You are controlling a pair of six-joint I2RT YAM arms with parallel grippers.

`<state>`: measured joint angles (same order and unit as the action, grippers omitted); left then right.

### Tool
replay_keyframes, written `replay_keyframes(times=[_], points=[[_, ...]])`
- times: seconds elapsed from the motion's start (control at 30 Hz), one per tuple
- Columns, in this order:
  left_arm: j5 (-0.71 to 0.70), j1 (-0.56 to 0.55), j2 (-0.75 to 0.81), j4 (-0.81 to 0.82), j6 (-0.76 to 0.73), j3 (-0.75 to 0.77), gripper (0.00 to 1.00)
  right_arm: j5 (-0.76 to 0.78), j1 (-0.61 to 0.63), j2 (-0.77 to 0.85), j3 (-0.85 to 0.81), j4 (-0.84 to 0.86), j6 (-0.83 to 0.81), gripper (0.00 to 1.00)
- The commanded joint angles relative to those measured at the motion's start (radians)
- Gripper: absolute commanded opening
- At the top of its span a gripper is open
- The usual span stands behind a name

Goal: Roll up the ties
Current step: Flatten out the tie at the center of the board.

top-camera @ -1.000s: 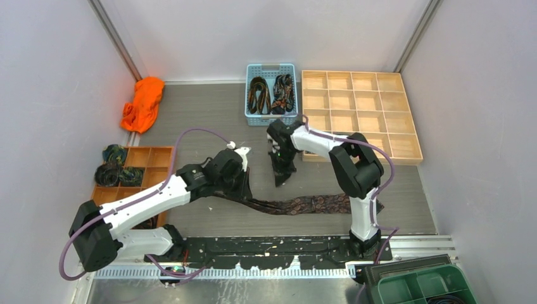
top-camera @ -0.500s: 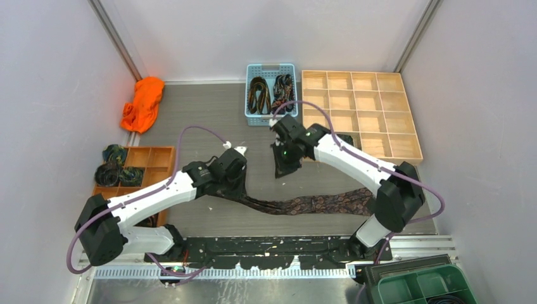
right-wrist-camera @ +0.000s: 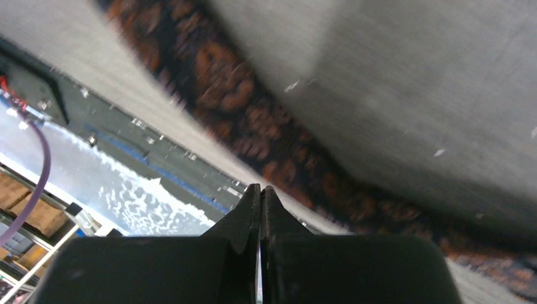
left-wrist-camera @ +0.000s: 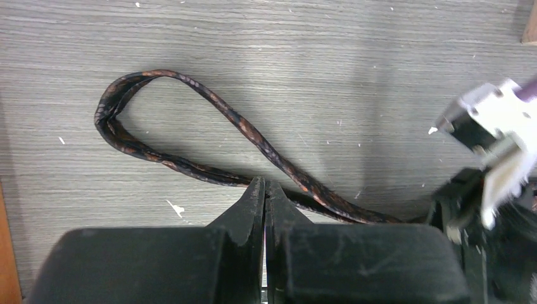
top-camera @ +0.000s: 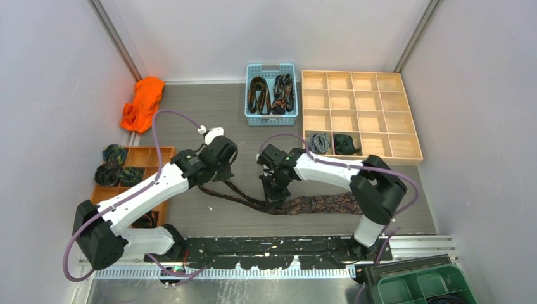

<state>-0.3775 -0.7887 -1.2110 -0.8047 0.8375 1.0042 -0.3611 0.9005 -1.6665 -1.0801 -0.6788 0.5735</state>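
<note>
Top external view, quick count: one brown paisley tie [top-camera: 316, 204] is stretched across the tabletop [top-camera: 202, 114], with its thin end doubled back into a loop. Two more ties [top-camera: 259, 95] are stuffed in the blue basket [top-camera: 271, 66]. Two coils [top-camera: 318, 142] are parked in the wooden grid tray [top-camera: 364, 101], and at least three more can be made out in the orange tray [top-camera: 158, 157]. The left pincer [left-wrist-camera: 265, 185] and right pincer [right-wrist-camera: 260, 188] are both pressed together, the right one at the tie and the left one well above it. Whether any fabric is actually nipped can't be told.
</note>
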Motion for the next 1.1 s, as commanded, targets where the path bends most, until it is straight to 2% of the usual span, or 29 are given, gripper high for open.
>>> replay_keyframes(times=[0.0, 0.17, 0.33, 0.47, 0.63, 0.77, 0.87, 0.97, 1.07], points=[[-0.035, 0.014, 0.033, -0.026, 0.014, 0.015, 0.00, 0.002, -0.072, -0.102, -0.069, 0.031, -0.055, 0.01], [-0.024, 0.042, 0.061, -0.030, 0.010, -0.016, 0.00, -0.034, -0.226, -0.226, -0.115, 0.043, -0.125, 0.01], [-0.014, 0.094, 0.079, -0.035, -0.017, -0.028, 0.00, -0.127, -0.299, -0.315, -0.185, 0.021, -0.172, 0.01], [-0.004, 0.147, 0.073, -0.043, -0.044, -0.022, 0.00, -0.124, -0.299, -0.351, -0.222, -0.007, -0.190, 0.01], [0.018, 0.270, 0.059, -0.058, -0.045, -0.022, 0.00, -0.036, -0.297, -0.266, -0.324, -0.054, -0.190, 0.01], [0.198, 0.468, 0.046, 0.071, -0.047, -0.059, 0.00, -0.017, -0.272, -0.197, -0.391, -0.038, -0.169, 0.03], [0.255, 0.556, -0.030, 0.112, -0.056, -0.051, 0.00, -0.022, -0.240, -0.209, -0.453, -0.029, -0.161, 0.03], [0.274, 0.590, -0.132, 0.097, -0.074, -0.016, 0.00, -0.007, -0.218, -0.275, -0.526, -0.044, -0.164, 0.03], [0.287, 0.587, -0.145, 0.038, -0.092, -0.005, 0.00, -0.016, -0.218, -0.339, -0.586, -0.023, -0.169, 0.01]])
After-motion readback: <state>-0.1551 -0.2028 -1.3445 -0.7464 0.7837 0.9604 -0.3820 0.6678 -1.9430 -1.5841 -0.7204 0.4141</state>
